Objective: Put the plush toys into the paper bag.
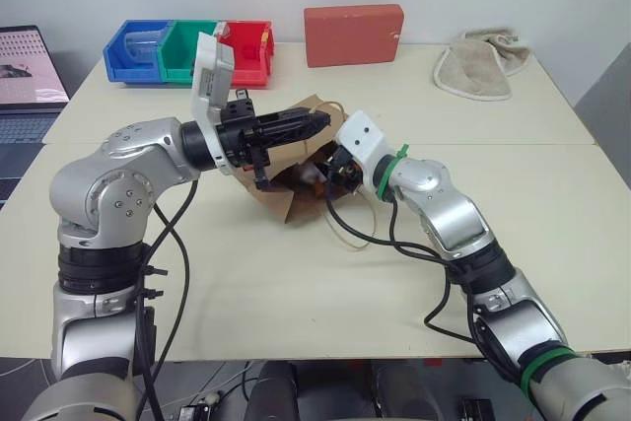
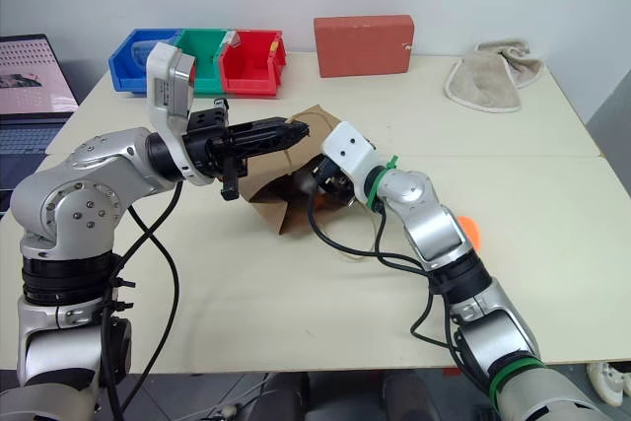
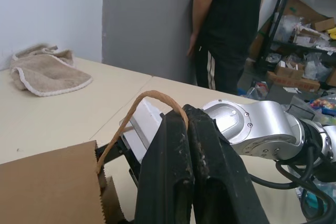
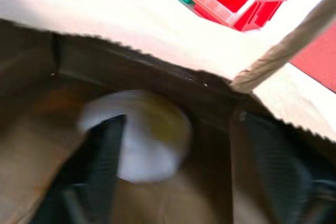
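Brown paper bag [image 1: 296, 194] lies on its side mid-worktop [image 1: 296, 293], mouth toward the robot's right arm. L claw [image 1: 314, 122] is clamped tight on the bag's twine handle [image 3: 152, 98], fingers [image 3: 173, 171] pressed together w/ the loop running over them, holding the upper edge of the mouth up. R claw [image 4: 178, 182] is pushed in through the bag's mouth; jaws spread wide, nothing between them. Just ahead of its fingers, inside the bag, sits the white egg plush w/ yellow face [image 4: 139, 135], blurred, against the bag's inner wall, apart from both fingers. Orange fruit plush [image 2: 469, 232] is out on the worktop, near the robot's right edge, partly hidden behind the R forearm, well apart from the bag. At the far side of the worktop: blue, green and red bins [image 1: 187, 49] in a row, red rectangular box [image 1: 353, 35], beige folded towel [image 1: 480, 66]. Laptop [image 1: 28, 76] on the far left. L wrist view has a person in dark clothes [image 3: 231, 30] standing past the worktop's end, by shelving.
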### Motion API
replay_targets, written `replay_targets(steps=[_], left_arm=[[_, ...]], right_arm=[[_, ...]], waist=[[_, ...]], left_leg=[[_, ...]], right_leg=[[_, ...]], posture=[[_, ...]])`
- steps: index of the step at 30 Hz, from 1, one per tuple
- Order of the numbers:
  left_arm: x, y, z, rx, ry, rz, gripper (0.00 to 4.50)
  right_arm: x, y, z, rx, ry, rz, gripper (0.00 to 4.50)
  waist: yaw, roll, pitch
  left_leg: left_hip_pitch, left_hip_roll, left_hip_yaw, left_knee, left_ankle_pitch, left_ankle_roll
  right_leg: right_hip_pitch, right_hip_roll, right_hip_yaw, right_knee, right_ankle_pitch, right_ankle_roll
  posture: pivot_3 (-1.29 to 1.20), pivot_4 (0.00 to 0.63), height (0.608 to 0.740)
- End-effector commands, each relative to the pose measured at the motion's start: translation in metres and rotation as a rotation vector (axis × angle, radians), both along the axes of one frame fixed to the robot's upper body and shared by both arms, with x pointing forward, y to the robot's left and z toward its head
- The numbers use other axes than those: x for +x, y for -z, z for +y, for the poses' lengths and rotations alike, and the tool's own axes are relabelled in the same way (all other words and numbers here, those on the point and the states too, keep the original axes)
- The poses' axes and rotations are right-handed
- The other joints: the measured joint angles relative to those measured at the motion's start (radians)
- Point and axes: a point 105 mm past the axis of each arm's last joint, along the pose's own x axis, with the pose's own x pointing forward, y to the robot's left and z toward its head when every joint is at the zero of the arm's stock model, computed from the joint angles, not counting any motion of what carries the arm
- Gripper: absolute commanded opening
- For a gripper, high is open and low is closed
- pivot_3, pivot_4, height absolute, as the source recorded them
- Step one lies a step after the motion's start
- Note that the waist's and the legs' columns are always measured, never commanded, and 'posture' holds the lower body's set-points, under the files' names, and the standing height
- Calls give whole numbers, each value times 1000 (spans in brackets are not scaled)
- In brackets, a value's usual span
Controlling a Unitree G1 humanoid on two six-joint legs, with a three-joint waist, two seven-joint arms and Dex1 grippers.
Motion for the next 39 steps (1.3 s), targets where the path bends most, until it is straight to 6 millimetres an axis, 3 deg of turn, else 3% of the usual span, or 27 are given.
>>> replay_targets(steps=[1,5,8,11,14,17,21,25,29,35,39], left_arm=[[1,-9,-1,-21,-4,-42,0],[5,-8,-3,-24,-7,-43,0],[7,-7,-7,-25,2,-45,0],[7,-6,-8,-25,8,-45,0],[7,-6,-8,-27,13,-42,0],[6,-5,-7,-25,14,-41,0],[7,-5,-5,-22,13,-40,0],[6,-3,-4,-16,7,-39,0],[5,-3,-2,-12,-3,-40,0],[5,-4,1,-12,-14,-41,0],[4,-7,4,-19,-16,-39,0]], right_arm=[[-29,-26,-8,28,-114,-24,4335],[-59,-36,-23,2,-217,-8,4335],[-85,-32,-60,-119,-262,18,4335],[-95,-20,-97,-235,-202,81,4335],[-100,-3,-137,-348,-89,149,4335],[-104,15,-160,-431,-28,203,4335],[-106,37,-173,-490,3,258,4335],[-87,59,-184,-537,92,225,4335],[-74,65,-195,-578,155,200,3381],[-71,65,-199,-603,146,172,1121],[-70,49,-189,-567,96,102,74]], waist=[[4,0,0],[4,0,0],[18,0,0],[26,0,0],[27,0,0],[22,0,0],[21,0,0],[22,0,0],[23,0,0],[24,0,0],[24,0,0]], left_leg=[[0,0,0,0,0,0],[-1,0,-1,0,0,0],[-1,0,-1,0,0,0],[-2,-1,-1,0,0,0],[-1,-1,0,1,0,0],[-1,0,1,1,0,0],[0,0,3,1,0,0],[0,0,3,3,0,0],[0,-1,4,3,0,0],[0,0,3,3,0,0],[0,0,3,3,0,0]], right_leg=[[0,0,0,0,0,0],[0,0,-1,0,0,0],[0,0,-1,-1,0,0],[1,0,-1,-3,0,0],[1,0,0,-3,0,0],[1,0,1,-4,0,0],[1,0,3,-3,0,1],[2,0,3,-4,0,1],[2,0,4,-4,0,1],[2,0,3,-4,0,1],[3,0,3,-4,0,1]], posture=[[0,150,740],[0,150,740],[0,150,740],[0,150,740],[0,150,740],[0,150,740],[0,150,740],[0,150,740],[0,150,740],[0,150,740],[0,150,740]])
